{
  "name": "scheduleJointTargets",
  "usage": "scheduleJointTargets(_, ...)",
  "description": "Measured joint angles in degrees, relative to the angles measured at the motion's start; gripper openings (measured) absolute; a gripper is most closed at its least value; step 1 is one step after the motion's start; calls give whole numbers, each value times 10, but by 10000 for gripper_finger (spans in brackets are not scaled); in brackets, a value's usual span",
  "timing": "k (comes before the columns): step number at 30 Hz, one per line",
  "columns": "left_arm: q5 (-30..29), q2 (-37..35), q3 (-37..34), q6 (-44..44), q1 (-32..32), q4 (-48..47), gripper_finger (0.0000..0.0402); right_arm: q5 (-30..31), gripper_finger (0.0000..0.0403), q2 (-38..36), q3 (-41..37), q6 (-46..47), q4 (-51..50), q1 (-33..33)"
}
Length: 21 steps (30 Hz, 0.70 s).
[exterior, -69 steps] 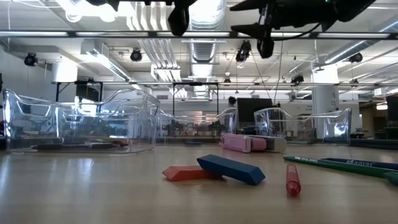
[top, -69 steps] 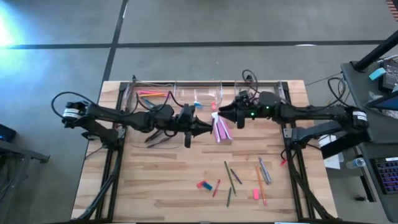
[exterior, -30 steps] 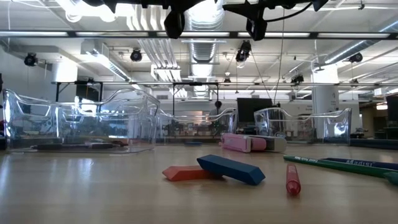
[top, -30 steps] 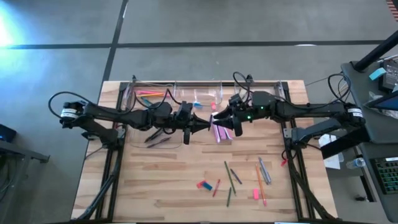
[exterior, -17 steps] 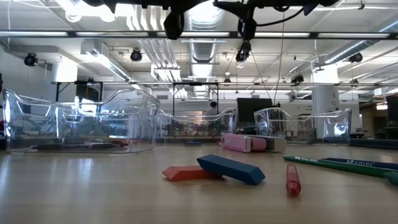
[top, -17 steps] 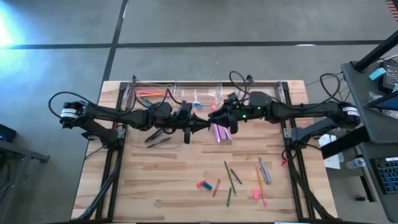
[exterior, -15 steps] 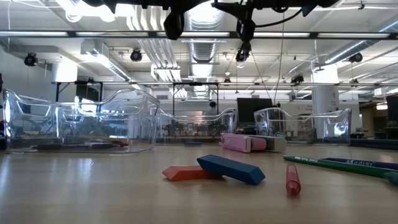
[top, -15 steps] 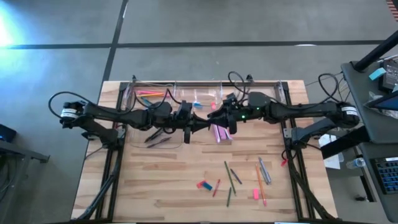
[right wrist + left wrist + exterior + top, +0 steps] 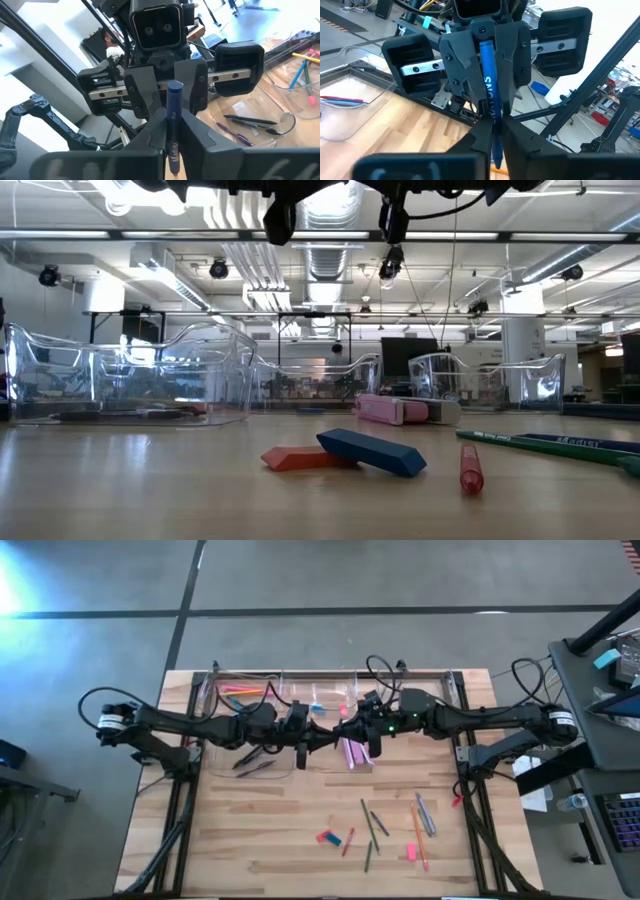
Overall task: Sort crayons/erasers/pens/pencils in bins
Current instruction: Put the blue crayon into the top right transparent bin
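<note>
1. Blue and slim, a crayon (image 9: 489,95) hangs in mid-air between the two arms, above the desk (image 9: 270,830) and in front of the row of bins (image 9: 300,692).
2. Both wrist views show it pinched at once: the left end effector (image 9: 325,739) is closed on one end, the right end effector (image 9: 343,730) narrowed onto the other, fingers meeting tip to tip over the middle of the desk.
3. This reads as a handover. To do it well, the receiving side should be firmly clamped before the other lets go; a release should be a clean opening with no twist, so the crayon does not tip out.
4. The giving arm should then back straight away along the crayon's length, since the fingers sit very close together.
5. Of the clear bins along the far edge, the leftmost (image 9: 232,695) holds pink and orange sticks, and the next (image 9: 318,695) holds a few small pieces, possibly blue and pink, too small to name.
6. A larger tray (image 9: 250,755) under the left arm holds dark pens.
7. On the desk just below the end effectors (image 9: 357,755) lies a pink and purple case-like object.
8. Erasers (image 9: 345,452), pencils (image 9: 369,830) and other sticks lie unsorted on the near desk.
</note>
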Motion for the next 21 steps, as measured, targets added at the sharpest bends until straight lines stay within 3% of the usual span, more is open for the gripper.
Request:
scheduleJointTargets(7,16,-12,3,4,1,-16,143,-1,18,-10,0,-6,-19,-24)
scheduleJointTargets(12,5,-43,0,4,4,-38,223,69,18,-51,-1,-20,-156,-83)
scheduleJointTargets(18,-13,-73,-1,4,4,-94,245,230,18,-116,-1,-55,-412,-173)
scheduleJointTargets(21,-15,-75,-1,4,4,-95,245,266,21,-127,-1,-79,-504,-221)
